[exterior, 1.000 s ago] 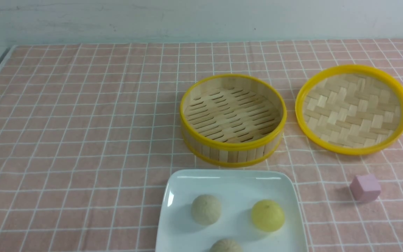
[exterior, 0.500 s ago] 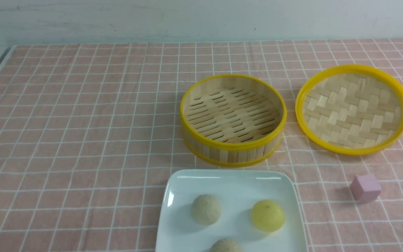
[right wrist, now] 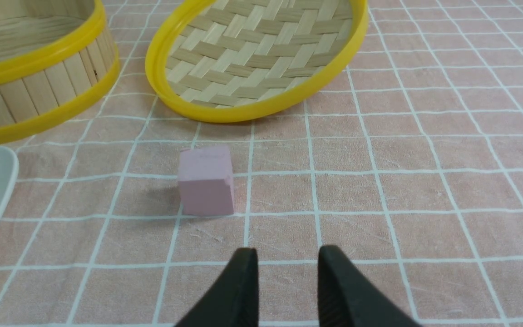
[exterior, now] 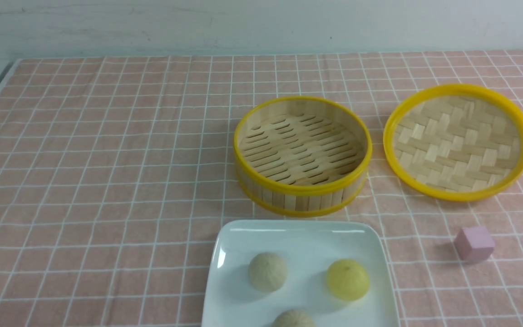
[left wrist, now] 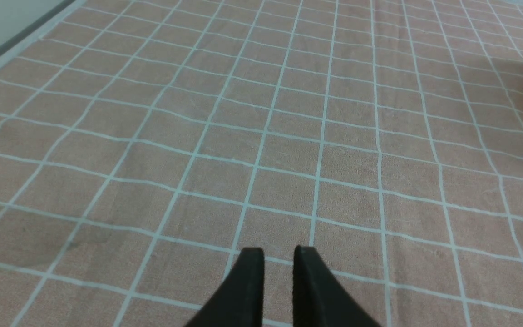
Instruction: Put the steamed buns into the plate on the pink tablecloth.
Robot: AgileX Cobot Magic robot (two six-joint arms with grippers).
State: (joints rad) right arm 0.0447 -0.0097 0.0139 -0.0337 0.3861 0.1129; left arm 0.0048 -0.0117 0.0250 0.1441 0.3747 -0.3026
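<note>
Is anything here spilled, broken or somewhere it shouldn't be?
Nothing is spilled or broken. The one oddity is a small pink cube lying alone on the pink tablecloth. All three steamed buns sit on the plate.

The plate (exterior: pixel 300 236) lies on the pink tablecloth (exterior: pixel 107 159) at the six o'clock edge of the front view, cut off at the bottom. Three steamed buns rest on it, apart from one another: a pale bun (exterior: pixel 268 271) at its centre-left, a yellow bun (exterior: pixel 347 279) at about three o'clock from that one, and a second pale bun (exterior: pixel 293 319) at the frame's bottom edge. The bamboo steamer basket (exterior: pixel 303 156) stands just beyond the plate at twelve o'clock. The woven lid (exterior: pixel 458 141) lies at three o'clock of the basket, close beside it. A pink cube (exterior: pixel 474 244) sits at six o'clock of the lid.
</note>
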